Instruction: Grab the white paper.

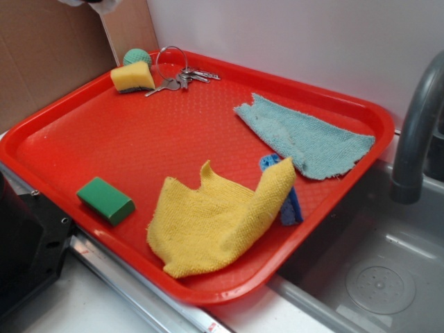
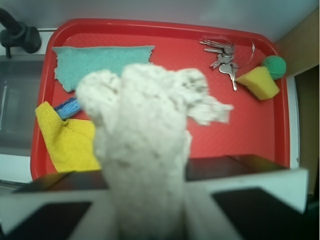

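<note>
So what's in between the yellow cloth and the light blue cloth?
A small blue thing lies there, partly tucked under the yellow cloth and reaching up to the light blue cloth. The exterior view shows it best; what it is, I can't tell.

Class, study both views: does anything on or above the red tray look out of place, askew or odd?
Yes. In the wrist view the crumpled white paper wad hangs pinched in the gripper, above the red plastic tray. On the tray, the yellow cloth lies rumpled, one corner folded over a blue object.
</note>
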